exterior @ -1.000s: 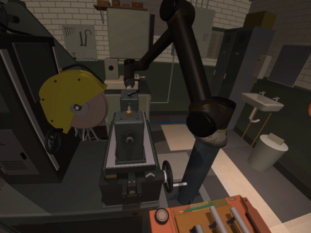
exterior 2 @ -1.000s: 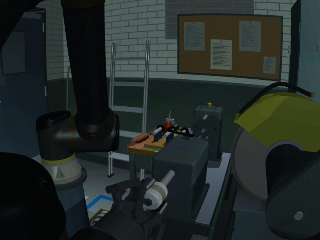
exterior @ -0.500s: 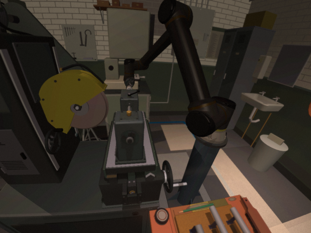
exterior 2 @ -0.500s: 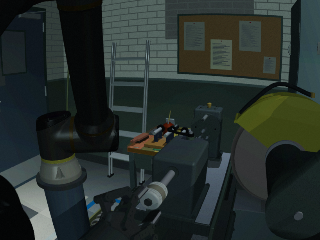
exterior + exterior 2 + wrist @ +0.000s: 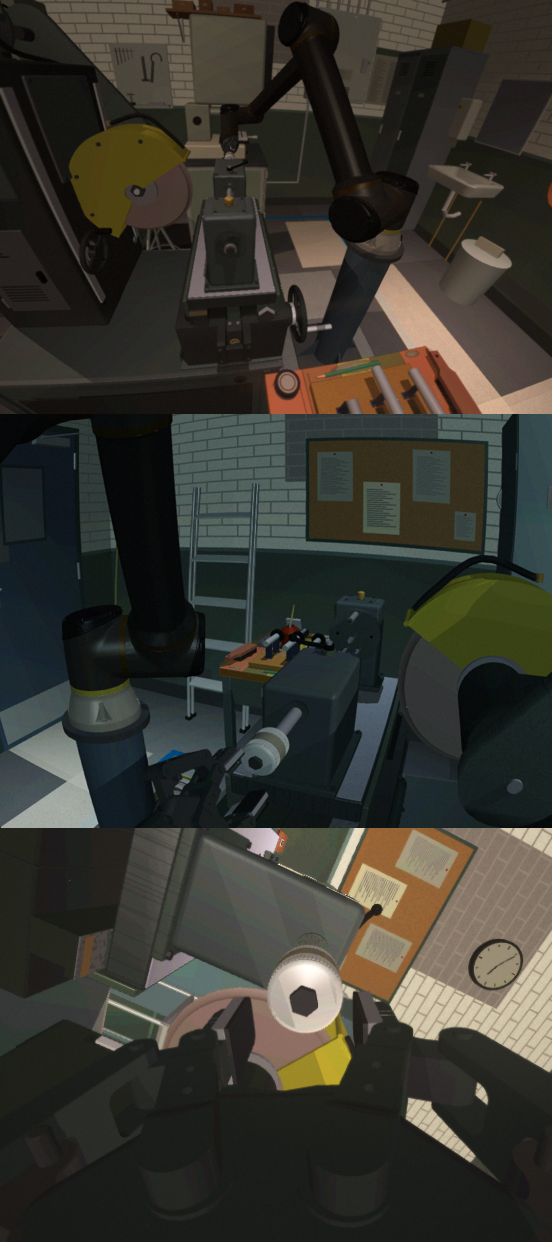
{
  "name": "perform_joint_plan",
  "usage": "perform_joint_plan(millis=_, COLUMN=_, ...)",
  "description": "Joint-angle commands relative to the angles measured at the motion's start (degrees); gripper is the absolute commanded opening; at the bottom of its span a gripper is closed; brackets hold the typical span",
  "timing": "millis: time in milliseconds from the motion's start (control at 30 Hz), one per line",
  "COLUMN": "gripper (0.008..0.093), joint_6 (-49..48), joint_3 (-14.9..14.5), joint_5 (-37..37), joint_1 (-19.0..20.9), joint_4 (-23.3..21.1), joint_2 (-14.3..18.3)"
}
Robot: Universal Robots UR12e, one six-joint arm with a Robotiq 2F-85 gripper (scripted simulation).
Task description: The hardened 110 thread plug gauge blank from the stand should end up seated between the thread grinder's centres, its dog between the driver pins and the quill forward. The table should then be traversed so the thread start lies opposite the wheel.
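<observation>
The plug gauge blanks (image 5: 394,387) lie on the orange stand, cut off by the picture's lower edge in the side camera; across the room they show as small bars with black dogs (image 5: 307,639). The tailstock (image 5: 312,708) sits on the grinder table, its knurled quill knob (image 5: 265,747) sticking out on a bare shaft toward me. The headstock (image 5: 230,243) with its driver pins (image 5: 352,617) stands at the table's other end. My gripper (image 5: 301,1020) is at the knob's end face (image 5: 305,997), just short of it, open and holding nothing.
The grinding wheel (image 5: 160,196) under its yellow guard (image 5: 120,169) stands beside the table. The table handwheel (image 5: 297,313) is at the front of the saddle. The arm's pedestal (image 5: 352,294) rises beside the machine. A ladder (image 5: 223,592) leans behind the stand.
</observation>
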Motion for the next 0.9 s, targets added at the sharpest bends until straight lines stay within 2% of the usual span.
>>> perform_joint_plan(millis=0, gripper=0.053, joint_6=0.0, joint_3=0.0, joint_5=0.0, joint_1=0.0, joint_4=0.0, joint_2=0.0)
perform_joint_plan(millis=133, gripper=0.0535, joint_6=0.0, joint_3=-0.1, joint_5=0.0, joint_1=0.0, joint_4=0.0, joint_2=0.0)
perform_joint_plan(millis=233, gripper=0.058, joint_6=0.0, joint_3=-0.1, joint_5=0.0, joint_1=0.0, joint_4=0.0, joint_2=0.0)
perform_joint_plan(millis=600, gripper=0.058, joint_6=0.0, joint_3=-0.2, joint_5=-0.1, joint_1=-0.1, joint_4=0.1, joint_2=0.1)
perform_joint_plan(millis=733, gripper=0.058, joint_6=0.0, joint_3=-1.3, joint_5=-0.4, joint_1=-0.4, joint_4=0.5, joint_2=0.7)
perform_joint_plan(millis=867, gripper=0.058, joint_6=0.0, joint_3=-3.5, joint_5=-1.1, joint_1=-1.1, joint_4=1.5, joint_2=1.9)
